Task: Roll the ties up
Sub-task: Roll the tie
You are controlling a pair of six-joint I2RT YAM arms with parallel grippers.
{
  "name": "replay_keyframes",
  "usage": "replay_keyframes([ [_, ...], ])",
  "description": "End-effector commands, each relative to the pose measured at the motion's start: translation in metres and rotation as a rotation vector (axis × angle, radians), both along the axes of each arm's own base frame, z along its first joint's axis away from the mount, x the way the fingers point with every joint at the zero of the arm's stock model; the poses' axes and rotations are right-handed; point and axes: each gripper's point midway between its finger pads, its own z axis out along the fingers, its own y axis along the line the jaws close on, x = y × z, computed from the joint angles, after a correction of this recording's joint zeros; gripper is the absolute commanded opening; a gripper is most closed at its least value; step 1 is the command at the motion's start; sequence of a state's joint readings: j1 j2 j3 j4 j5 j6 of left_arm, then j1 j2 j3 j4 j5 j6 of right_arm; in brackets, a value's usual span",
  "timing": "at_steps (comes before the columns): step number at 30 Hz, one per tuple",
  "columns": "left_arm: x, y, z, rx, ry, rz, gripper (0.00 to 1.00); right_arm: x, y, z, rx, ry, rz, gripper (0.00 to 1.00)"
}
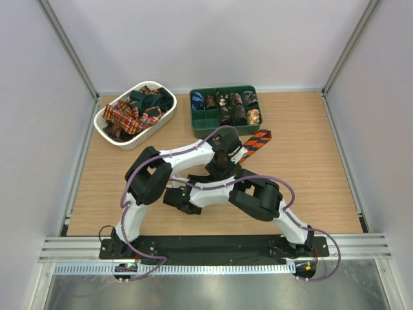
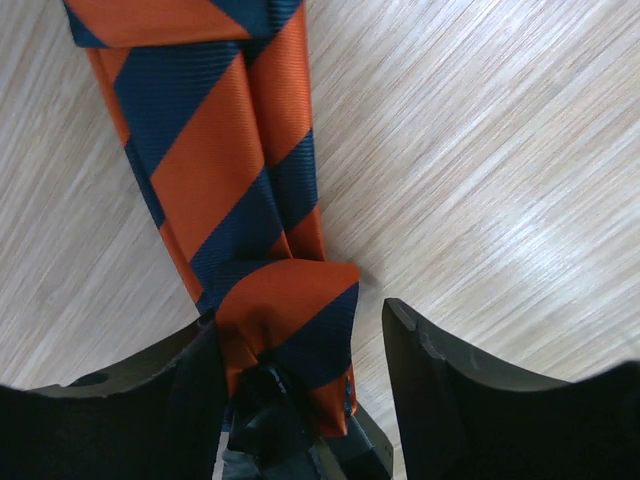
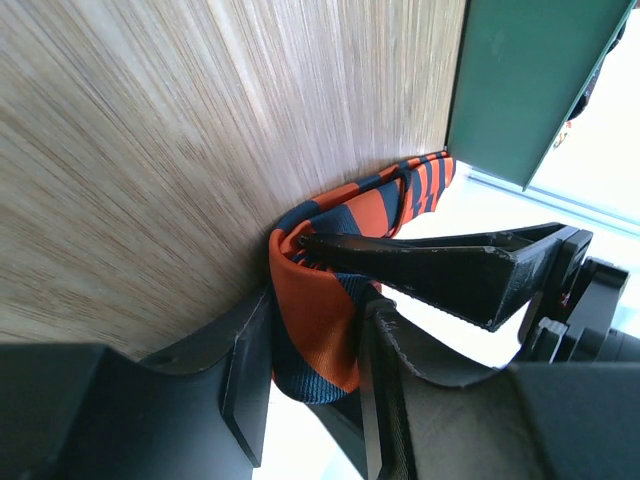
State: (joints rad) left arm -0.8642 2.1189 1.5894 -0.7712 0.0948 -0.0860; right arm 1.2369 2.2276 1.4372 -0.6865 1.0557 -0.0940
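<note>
The orange-and-navy striped fabric necktie [image 1: 258,141] lies pointing upper right, folded end pinched in the right hand [image 3: 315,350], left hand [image 2: 300,330] spread loosely around it.

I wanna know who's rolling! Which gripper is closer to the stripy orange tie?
Right, barely. The right gripper pinches the tie by its folded end, between both fingers. The left gripper stands open around that end, one finger clear of it.

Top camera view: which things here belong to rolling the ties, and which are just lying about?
Belongs to the job:
- orange striped tie, lying on the table from the grippers toward the upper right
- loose ties
- rolled ties

Just lying about:
- white basket, holding the loose ties
- green tray, holding the rolled ones
</note>
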Motion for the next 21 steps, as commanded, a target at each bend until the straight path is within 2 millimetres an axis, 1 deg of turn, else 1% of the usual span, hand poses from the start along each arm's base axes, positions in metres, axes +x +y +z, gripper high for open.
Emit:
replay_keyframes([
  [1, -0.062, 0.071, -0.046, 0.315, 0.27, 0.013, 0.62, -0.01, 0.001, -0.01, 0.045, 0.066, -0.004, 0.01],
  [2, -0.059, 0.07, -0.044, 0.313, 0.255, 0.014, 0.63, -0.011, 0.001, -0.011, 0.044, 0.068, -0.003, 0.01],
  [3, -0.057, 0.069, -0.043, 0.31, 0.244, 0.017, 0.65, -0.012, 0.001, -0.01, 0.045, 0.066, -0.002, 0.01],
  [7, -0.042, 0.06, -0.033, 0.28, 0.188, 0.029, 0.68, -0.014, 0.004, -0.009, 0.047, 0.068, 0.01, 0.01],
  [9, -0.031, 0.057, -0.028, 0.264, 0.145, 0.039, 0.71, -0.014, 0.006, -0.008, 0.049, 0.066, 0.015, 0.01],
  [12, -0.016, 0.048, -0.018, 0.227, 0.087, 0.049, 0.73, -0.015, 0.007, -0.008, 0.055, 0.073, 0.02, 0.01],
  [14, -0.005, 0.038, -0.008, 0.177, 0.046, 0.058, 0.77, -0.016, 0.009, -0.008, 0.062, 0.082, 0.024, 0.01],
  [15, 0.003, 0.04, -0.005, 0.184, 0.012, 0.068, 0.79, -0.017, 0.009, -0.008, 0.061, 0.086, 0.026, 0.01],
  [16, 0.01, 0.037, 0.002, 0.17, -0.016, 0.074, 0.79, -0.017, 0.009, -0.008, 0.065, 0.089, 0.026, 0.01],
  [19, 0.027, 0.032, 0.013, 0.135, -0.063, 0.099, 0.79, -0.019, 0.009, -0.009, 0.064, 0.096, 0.028, 0.01],
  [21, 0.035, 0.027, 0.02, 0.105, -0.084, 0.107, 0.8, -0.019, 0.01, -0.01, 0.066, 0.097, 0.027, 0.01],
])
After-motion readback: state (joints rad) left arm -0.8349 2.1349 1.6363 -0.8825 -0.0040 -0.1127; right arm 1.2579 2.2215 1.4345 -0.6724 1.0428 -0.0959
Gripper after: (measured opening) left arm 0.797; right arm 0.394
